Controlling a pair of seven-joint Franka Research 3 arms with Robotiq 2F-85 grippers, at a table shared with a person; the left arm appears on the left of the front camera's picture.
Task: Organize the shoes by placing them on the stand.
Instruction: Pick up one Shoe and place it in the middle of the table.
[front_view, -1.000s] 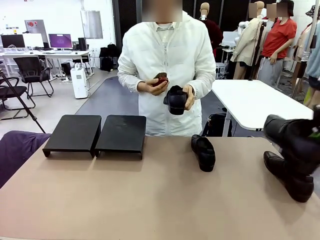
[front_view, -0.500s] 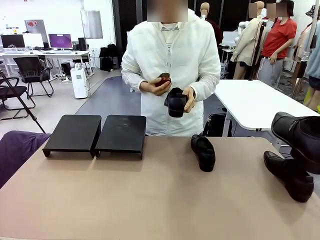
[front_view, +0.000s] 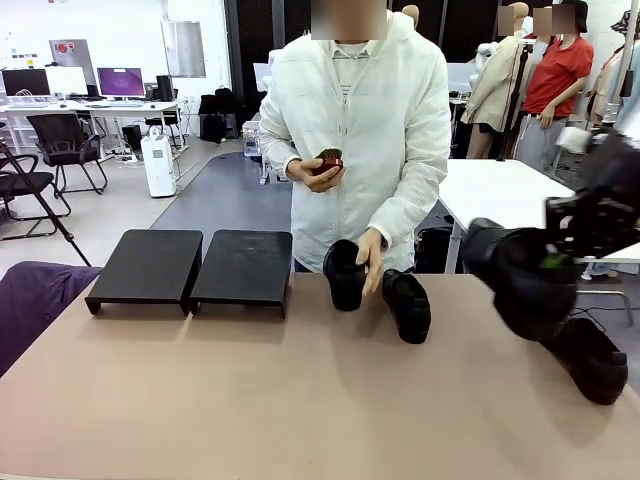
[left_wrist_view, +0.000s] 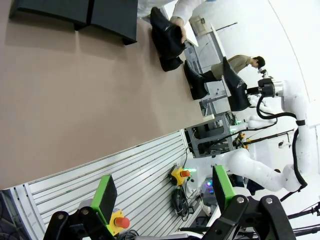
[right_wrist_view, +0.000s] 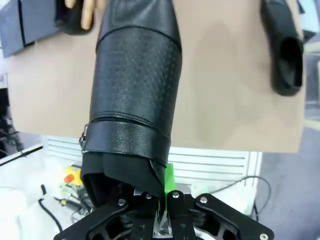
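Right pincer (right_wrist_view: 161, 192) is clenched on the carried shoe (front_view: 520, 278) at the heel-end collar. One green pad shows against the leather edge in the wrist view. We reckon that grip was picked to leave sole & toe free, so the shoe can go down flat w/o the fingers fouling the surface.

In the front view the shoe hangs in the air, toe toward the bench (front_view: 250, 390) middle, above the right-edge shoe (front_view: 590, 358), which lies on the bench. So we judge this as the carry step, not the pick or the drop.

Next out, near the bench's far edge, the person's hand (front_view: 372, 250) rests on the set-down shoe (front_view: 345, 272). That shoe stands tilted, just beside the middle shoe (front_view: 408, 305); touching or not, we can't tell. Prob. it's being put there within the arms' reach. The other hand (front_view: 310, 172) holds a small reddish-brown object (front_view: 326, 158) at chest height; what it is, we can't tell.

The stand (front_view: 245, 262) sits well apart at far left, both sections bare, so no shoe is placed yet: 0 of 4. The route there crosses the hand & the two mid shoes, so the carry needs height.

Left pincer (left_wrist_view: 163, 186) is released, pads apart w/ nothing between, hanging off the bench's near edge over a ribbed metal panel (left_wrist_view: 140, 172). We take that as parked, though it's on the stand's side.
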